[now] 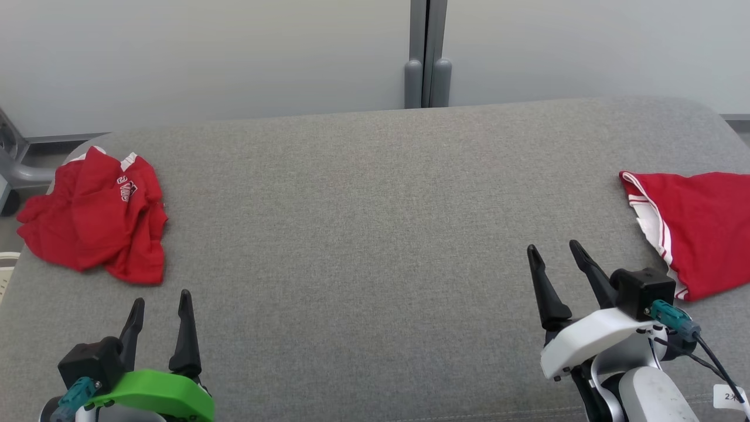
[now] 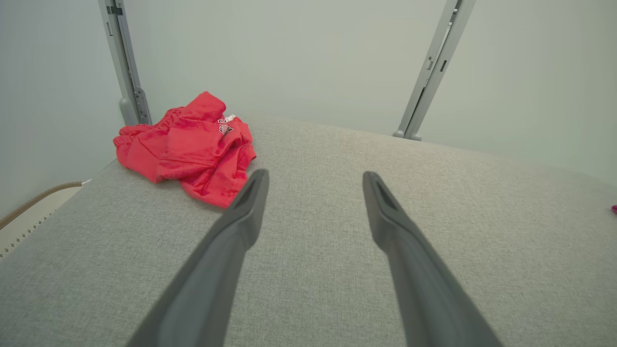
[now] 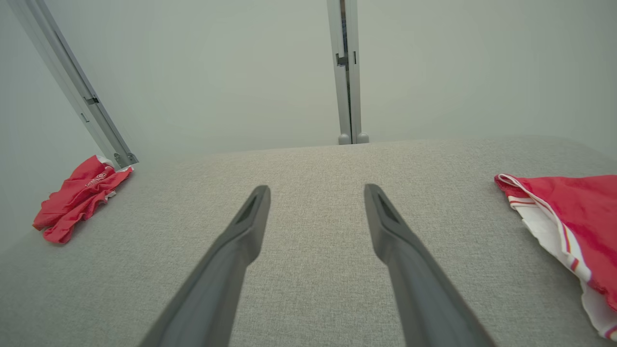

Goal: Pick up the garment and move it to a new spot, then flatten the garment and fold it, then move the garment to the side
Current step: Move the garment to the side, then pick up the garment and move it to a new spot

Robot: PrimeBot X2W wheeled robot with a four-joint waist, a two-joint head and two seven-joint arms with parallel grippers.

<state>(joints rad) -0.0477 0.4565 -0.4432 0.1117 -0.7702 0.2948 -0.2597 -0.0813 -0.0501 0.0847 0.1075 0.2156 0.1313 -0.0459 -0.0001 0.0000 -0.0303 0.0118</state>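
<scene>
1. Crumpled red fabric garment (image 1: 94,217), with white lettering and a little white trim showing. It lies bunched in a loose heap at the far left end of the surface, close to the rounded left corner. Nothing touches it.

2. Left gripper (image 1: 162,298), two long dark fingers on a bright green wrist housing. It sits at the lower left, nearer the robot than the crumpled garment and slightly to its right. The jaws stand wide apart with nothing between them. In the left wrist view the fingertips point over bare cloth, with the heap ahead and to the left, apart from them.

3. Grey woven upholstered surface (image 1: 375,234), broad, with rounded corners. Its middle stretch between the two grippers is smooth.

4. Grey metal post (image 1: 428,53), upright against the pale wall behind the middle of the surface's far edge.

5. Right gripper (image 1: 553,246), two long dark fingers on a white wrist housing with a teal connector and black cable. It sits at the lower right, fingers angled up and slightly left. The jaws are spread wide and grip nothing.

6. Flat red garment with white and red striped edging (image 1: 697,228). It lies spread at the right end of the surface and runs out past the right edge of the head view. Its striped edge faces the right gripper, whose wrist housing is just beside its lower corner. The fingers are clear of it.
</scene>
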